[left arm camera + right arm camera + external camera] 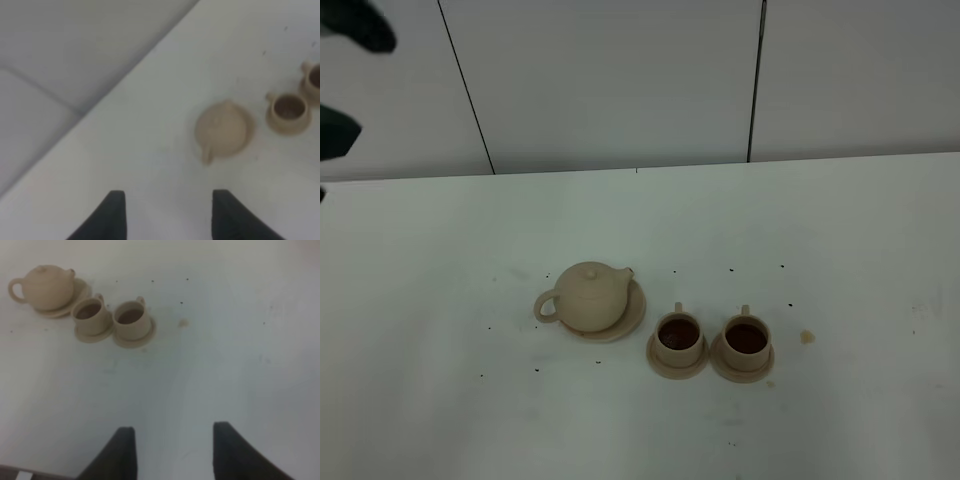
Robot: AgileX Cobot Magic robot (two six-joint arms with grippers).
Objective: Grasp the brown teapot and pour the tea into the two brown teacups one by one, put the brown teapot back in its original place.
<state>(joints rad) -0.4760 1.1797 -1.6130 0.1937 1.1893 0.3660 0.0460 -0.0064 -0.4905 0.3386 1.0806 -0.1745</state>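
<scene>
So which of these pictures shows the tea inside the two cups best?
The high view: both cups show dark tea from above. The right wrist view shows it paler and slanted; the left wrist view is blurred, one cup cut off.

The left tool (167, 215) has two dark fingers (107, 217). They look black or very dark grey, and their skin is smooth and dull. Each finger is wide low down and gets thin toward a blunt tip. The right tool (172, 452) has two dark fingers (120, 452) of the same shape. From the high camera, part of the left arm (345, 70) shows as a blurry dark lump, maybe blackish green.
</scene>
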